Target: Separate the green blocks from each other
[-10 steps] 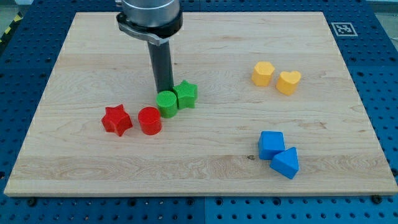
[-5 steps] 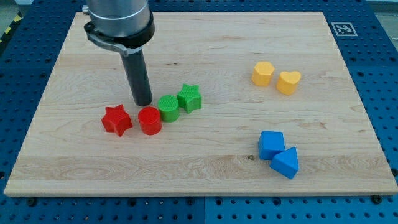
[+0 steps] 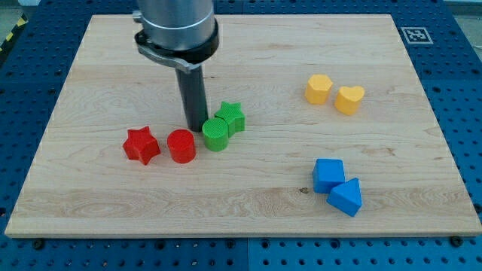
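Observation:
A green cylinder [image 3: 215,135] and a green star [image 3: 231,117] sit touching each other near the board's middle, the star up and to the right of the cylinder. My tip [image 3: 196,129] rests just left of the green cylinder, against or very near its upper left side. A red cylinder [image 3: 181,146] lies a little to the tip's lower left.
A red star [image 3: 141,145] lies left of the red cylinder. Two yellow blocks [image 3: 318,89] [image 3: 349,99] sit at the right. A blue cube [image 3: 328,175] and a blue triangular block [image 3: 346,197] sit at the lower right. The wooden board [image 3: 98,60] extends beyond every block group.
My tip swung left to beside the red cylinder, then back right to the green cylinder's left. The green cylinder has shifted right, away from the red cylinder, and stays against the star.

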{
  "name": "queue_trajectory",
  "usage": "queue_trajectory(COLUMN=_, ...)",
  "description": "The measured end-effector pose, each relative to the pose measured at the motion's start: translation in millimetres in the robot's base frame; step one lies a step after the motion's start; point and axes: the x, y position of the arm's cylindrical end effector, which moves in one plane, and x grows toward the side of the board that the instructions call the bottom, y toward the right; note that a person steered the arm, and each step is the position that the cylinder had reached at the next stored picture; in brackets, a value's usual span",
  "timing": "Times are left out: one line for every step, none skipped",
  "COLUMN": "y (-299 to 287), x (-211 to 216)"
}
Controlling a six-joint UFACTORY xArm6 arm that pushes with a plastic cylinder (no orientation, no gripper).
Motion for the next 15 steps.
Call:
queue_trajectory(y=9.1, x=0.0)
queue_trajectory(y=9.1, x=-0.5)
queue_trajectory(y=9.1, x=-0.6)
queue_trajectory(y=8.5, x=-9.1)
queue_trajectory(y=5.5, x=-15.6)
queue_trajectory(y=28.4, x=-10.6)
queue_trajectory(y=52.6, x=-10.9)
queue_trajectory(y=76.8, x=-10.9)
queue_trajectory(y=94.0, x=-15.0)
queue_trajectory(y=117.4, x=-20.1)
queue_trajectory(y=145.4, x=-32.4)
queue_trajectory(y=198.7, x=-43.9)
queue_trajectory(y=258.0, x=-29.7)
queue_trajectory(y=258.7, x=-22.8)
queue_trajectory(y=235.4, x=-22.8)
